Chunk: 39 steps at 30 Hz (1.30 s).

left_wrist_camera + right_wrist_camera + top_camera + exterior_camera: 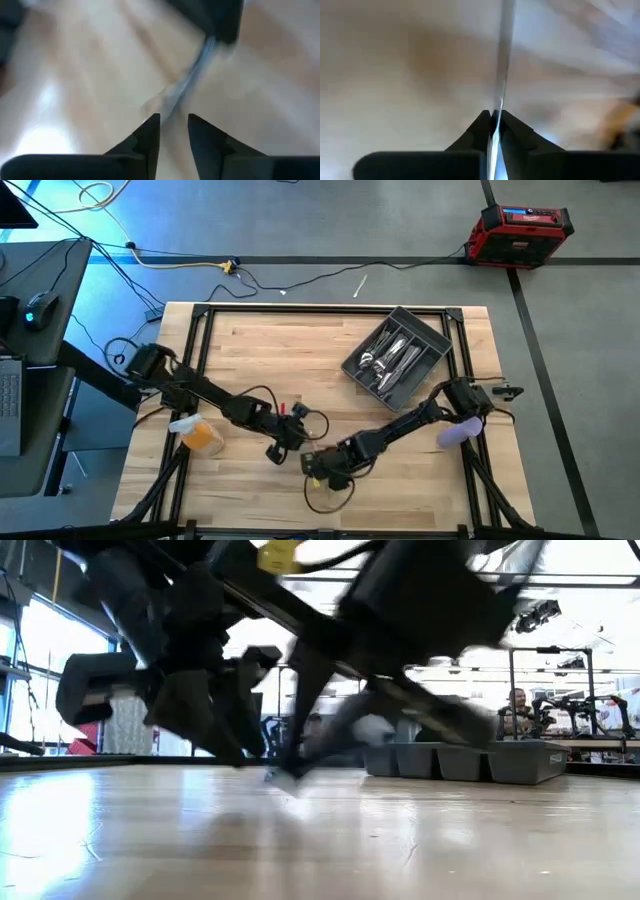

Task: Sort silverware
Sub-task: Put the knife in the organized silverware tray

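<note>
Our right claw [493, 122] pinches a slim silver utensil [503, 65] above the counter [250, 350]; our left claw [173, 125] stands narrowly parted beside it. We judge a firm, level carry to the grey tray [436, 340] is needed.

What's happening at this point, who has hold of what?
A handover is going on near the front middle of the table. The right gripper is shut on a slim piece of silverware, which sticks out ahead of its fingers. The left gripper is open just in front of that same piece, not gripping it. The grey tray near the table's back right already holds several pieces. Which kind of utensil is being passed cannot be told.
</note>
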### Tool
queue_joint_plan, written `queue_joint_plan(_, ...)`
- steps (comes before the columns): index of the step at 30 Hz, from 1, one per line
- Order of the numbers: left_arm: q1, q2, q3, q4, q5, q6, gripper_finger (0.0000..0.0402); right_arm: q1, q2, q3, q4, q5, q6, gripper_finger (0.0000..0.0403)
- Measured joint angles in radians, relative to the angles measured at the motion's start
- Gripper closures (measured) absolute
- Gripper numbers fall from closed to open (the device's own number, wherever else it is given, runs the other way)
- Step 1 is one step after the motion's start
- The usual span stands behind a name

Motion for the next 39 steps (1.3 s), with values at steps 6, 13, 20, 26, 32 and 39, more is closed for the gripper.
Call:
queue_joint_plan(6,-0.028,-0.197,0.0,-0.269,-0.28,-0.126,0.0297,0.026,-0.076,0.006,-0.027,0.212,0.15,0.04)
queue_joint_plan(13,-0.027,-0.325,-0.001,-0.358,-0.417,-0.342,0.0304,0.002,-0.263,0.006,-0.074,0.511,0.151,0.0401)
queue_joint_plan(20,-0.03,-0.333,-0.001,-0.361,-0.415,-0.453,0.0305,-0.125,-0.508,0.007,-0.408,0.484,0.503,0.0402)
queue_joint_plan(26,-0.04,-0.333,-0.001,-0.364,-0.408,-0.483,0.0305,-0.301,-0.663,-0.052,-0.718,0.295,0.71,0.0402)
queue_joint_plan(32,-0.04,-0.333,-0.001,-0.364,-0.407,-0.485,0.0305,-0.423,-0.696,-0.245,-0.749,0.146,0.61,0.0402)
queue_joint_plan(39,-0.04,-0.332,-0.001,-0.364,-0.407,-0.484,0.0305,-0.462,-0.693,-0.486,-0.582,0.161,0.411,0.0402)
